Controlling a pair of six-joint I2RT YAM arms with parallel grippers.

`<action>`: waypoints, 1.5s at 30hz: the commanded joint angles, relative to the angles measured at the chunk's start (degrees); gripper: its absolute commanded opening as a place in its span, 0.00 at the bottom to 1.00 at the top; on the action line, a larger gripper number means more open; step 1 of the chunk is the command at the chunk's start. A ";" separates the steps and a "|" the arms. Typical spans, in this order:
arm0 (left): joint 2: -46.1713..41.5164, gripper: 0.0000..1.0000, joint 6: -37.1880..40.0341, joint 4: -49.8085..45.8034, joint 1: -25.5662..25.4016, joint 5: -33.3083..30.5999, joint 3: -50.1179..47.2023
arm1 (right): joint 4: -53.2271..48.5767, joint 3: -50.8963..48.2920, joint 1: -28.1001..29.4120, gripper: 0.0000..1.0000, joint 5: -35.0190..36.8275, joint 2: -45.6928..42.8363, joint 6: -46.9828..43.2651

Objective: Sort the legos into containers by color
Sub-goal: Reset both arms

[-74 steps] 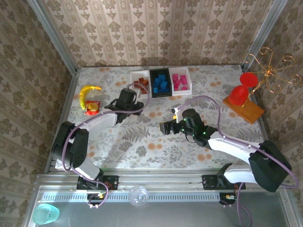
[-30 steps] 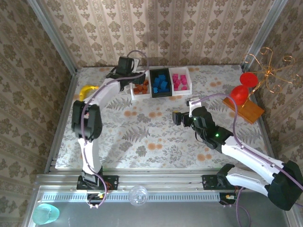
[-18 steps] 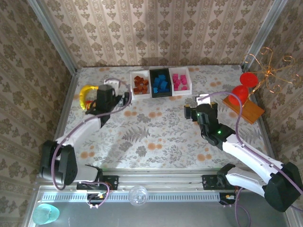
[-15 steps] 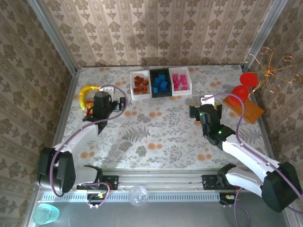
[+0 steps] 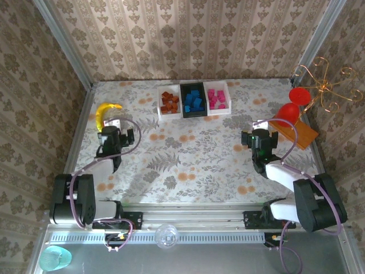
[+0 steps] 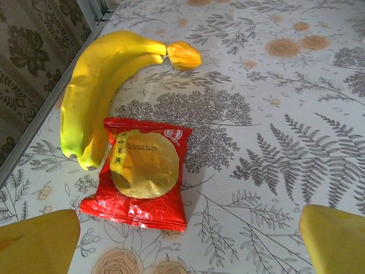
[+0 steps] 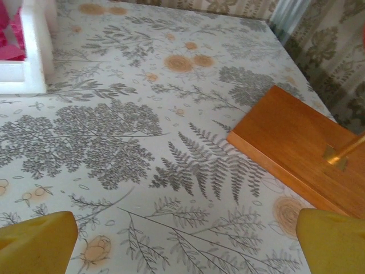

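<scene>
The containers stand in a row at the back of the table. The left white tray (image 5: 169, 103) holds brown-orange legos (image 5: 168, 100), the black middle tray (image 5: 193, 101) holds blue legos (image 5: 195, 103), and the right white tray (image 5: 218, 99) holds pink legos (image 5: 215, 98). A corner of that right tray (image 7: 35, 54) and a bit of pink lego (image 7: 8, 35) show in the right wrist view. My left gripper (image 5: 113, 130) (image 6: 188, 251) is open and holds nothing, low over the left side of the table. My right gripper (image 5: 260, 131) (image 7: 185, 251) is open and holds nothing, over the right side.
A yellow banana (image 6: 102, 85) (image 5: 105, 112) and a red-and-yellow packet (image 6: 142, 171) lie just ahead of my left gripper. An orange flat board (image 7: 302, 148) (image 5: 296, 132) carrying a red object (image 5: 286, 113) and a gold wire stand (image 5: 325, 85) is ahead-right of my right gripper.
My left arm left the brown-orange tray and folded back to the left beside the banana. My right arm swung right and drew back toward the orange board.
</scene>
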 commanded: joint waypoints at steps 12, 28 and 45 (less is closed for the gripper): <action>12.66 1.00 6.17 26.24 3.62 10.69 -4.44 | 18.09 -1.01 -4.84 1.00 -12.89 6.00 0.36; 13.47 1.00 6.41 26.79 3.39 8.69 -4.18 | 21.69 0.22 -8.33 1.00 -18.33 14.24 2.56; 13.52 1.00 6.41 26.74 3.39 8.69 -4.18 | 21.63 0.13 -8.35 1.00 -18.33 14.18 2.56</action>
